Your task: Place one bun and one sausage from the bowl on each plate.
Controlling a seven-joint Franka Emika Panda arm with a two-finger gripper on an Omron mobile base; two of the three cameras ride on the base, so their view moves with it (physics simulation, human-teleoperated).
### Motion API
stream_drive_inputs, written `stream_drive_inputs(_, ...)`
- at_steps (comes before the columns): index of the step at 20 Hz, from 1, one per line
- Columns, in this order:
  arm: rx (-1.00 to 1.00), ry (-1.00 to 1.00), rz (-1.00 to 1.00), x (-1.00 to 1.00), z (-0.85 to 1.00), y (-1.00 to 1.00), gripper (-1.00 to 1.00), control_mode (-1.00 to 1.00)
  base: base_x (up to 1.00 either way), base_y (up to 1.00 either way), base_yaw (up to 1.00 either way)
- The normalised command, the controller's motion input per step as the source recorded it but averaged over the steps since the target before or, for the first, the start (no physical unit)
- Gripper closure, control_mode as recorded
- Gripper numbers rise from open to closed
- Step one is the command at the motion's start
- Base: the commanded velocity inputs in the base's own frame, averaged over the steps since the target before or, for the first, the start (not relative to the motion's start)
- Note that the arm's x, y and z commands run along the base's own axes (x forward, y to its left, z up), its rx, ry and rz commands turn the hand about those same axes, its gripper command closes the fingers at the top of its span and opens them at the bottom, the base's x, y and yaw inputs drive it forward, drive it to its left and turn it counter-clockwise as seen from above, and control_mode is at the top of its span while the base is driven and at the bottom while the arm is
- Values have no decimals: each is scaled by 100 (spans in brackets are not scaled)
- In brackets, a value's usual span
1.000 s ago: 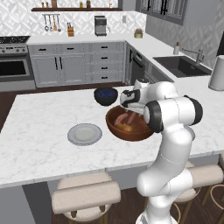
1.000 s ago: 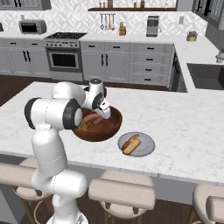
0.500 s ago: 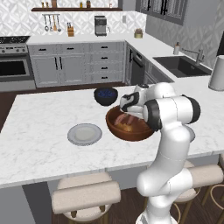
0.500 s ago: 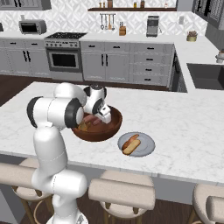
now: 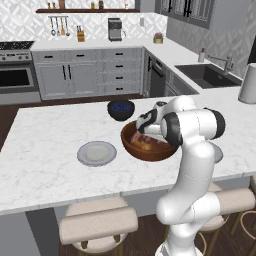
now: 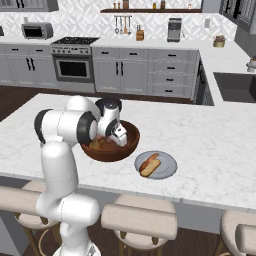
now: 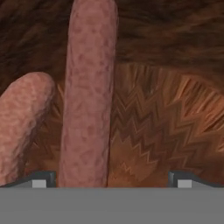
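A white marble-patterned desk [image 5: 50, 150] runs across the middle of both base views, with cushioned stools along its near edge at the bottom of the frame. Behind it stand grey cabinets, a stove at the upper left, a patterned tile wall with a shelf and hanging utensils, and a sink at the upper right of the left base view.

The brown wooden bowl [image 5: 134, 148] sits at the centre of the desk, and the jaws [image 7: 112, 179] are lowered inside it, spread wide with a sausage between them. In the hand view a long sausage [image 7: 87, 96] lies just inside the left fingertip, a second sausage [image 7: 22, 118] at the left edge.

An empty plate [image 5: 97, 153] lies left of the bowl in the left base view. The other plate [image 6: 167, 166], right of the bowl in the right base view, carries a bun and sausage. A small dark bowl [image 5: 121, 109] stands just behind the wooden one.
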Motion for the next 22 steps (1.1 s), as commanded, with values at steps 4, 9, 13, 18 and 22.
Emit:
stream_drive_inputs(4, 0, 0, 0, 2, -25, 0, -100, -100, 0, 0, 0)
stream_drive_inputs(9, 0, 0, 0, 13, -11, 0, -100, -100, 0, 0, 0)
stream_drive_inputs(13, 0, 0, 0, 11, -16, 0, -100, -100, 0, 0, 0)
stream_drive_inputs(18, 0, 0, 0, 2, -41, 0, -100, -100, 0, 0, 0)
stream_drive_inputs(22, 0, -3, 0, 0, -13, 1, -100, -100, 0, 0, 0)
